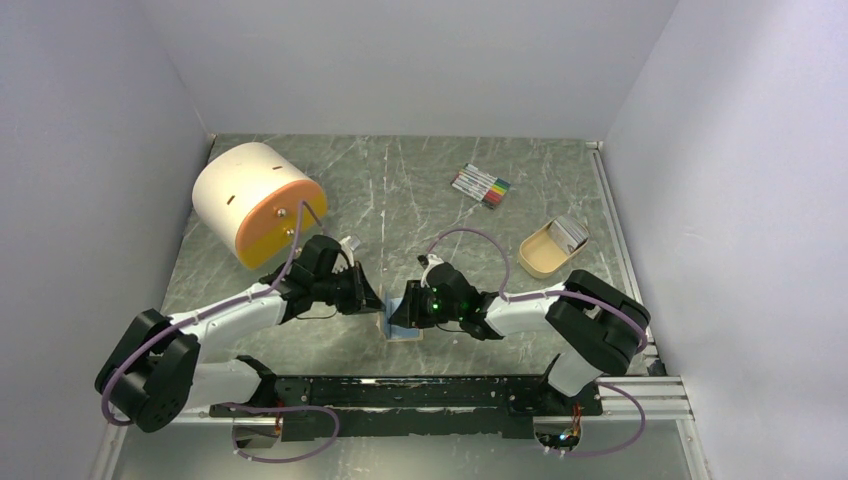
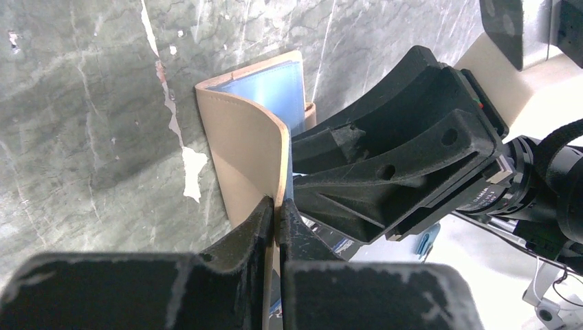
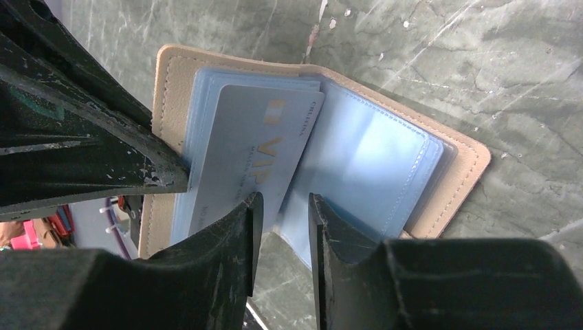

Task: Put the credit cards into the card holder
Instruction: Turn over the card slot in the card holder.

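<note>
The tan card holder (image 3: 454, 172) lies open on the table, its blue-clear sleeves (image 3: 371, 165) showing. It sits between both grippers in the top view (image 1: 402, 328). My left gripper (image 2: 276, 210) is shut on the holder's tan cover flap (image 2: 244, 137) and holds it upright. A grey credit card marked VIP (image 3: 247, 155) lies tilted against the left sleeves; whether it is inside one I cannot tell. My right gripper (image 3: 285, 206) is just in front of the card's near edge, jaws a little apart with nothing between them. More cards (image 1: 571, 232) stand in the tan tray (image 1: 540, 262).
A white and orange drum (image 1: 258, 203) lies at the back left. A bundle of coloured marker pens (image 1: 481, 185) lies at the back middle. The tan tray stands at the right near the table's metal edge rail (image 1: 620, 230). The arms' base rail (image 1: 440, 392) runs along the near edge.
</note>
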You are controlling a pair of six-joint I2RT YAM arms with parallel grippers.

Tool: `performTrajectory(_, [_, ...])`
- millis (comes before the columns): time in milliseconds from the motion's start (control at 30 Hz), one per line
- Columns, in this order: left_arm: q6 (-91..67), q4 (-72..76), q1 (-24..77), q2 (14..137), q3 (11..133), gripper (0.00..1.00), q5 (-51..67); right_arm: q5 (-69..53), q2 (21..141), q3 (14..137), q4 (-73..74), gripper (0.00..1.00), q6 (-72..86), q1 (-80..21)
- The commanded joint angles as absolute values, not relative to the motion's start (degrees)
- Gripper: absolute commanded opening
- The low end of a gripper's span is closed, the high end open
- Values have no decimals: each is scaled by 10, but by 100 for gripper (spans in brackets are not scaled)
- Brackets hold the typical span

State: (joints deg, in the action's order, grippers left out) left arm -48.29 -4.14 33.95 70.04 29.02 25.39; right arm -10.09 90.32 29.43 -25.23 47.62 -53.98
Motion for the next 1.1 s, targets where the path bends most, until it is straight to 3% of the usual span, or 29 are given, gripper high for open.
performTrajectory(0, [-489,-19,347,715,284,9,264,-77,902,294,-227,36,470,-538])
performTrajectory(267, [-480,-38,359,738,300,9,240,-52,851,290,-185,44,469,-537])
performTrajectory(867, [-478,-128,365,710,330,9,178,47,751,334,-57,47,432,-534])
performTrajectory(1067, [-473,-158,365,695,334,18,157,92,728,400,7,48,321,-496])
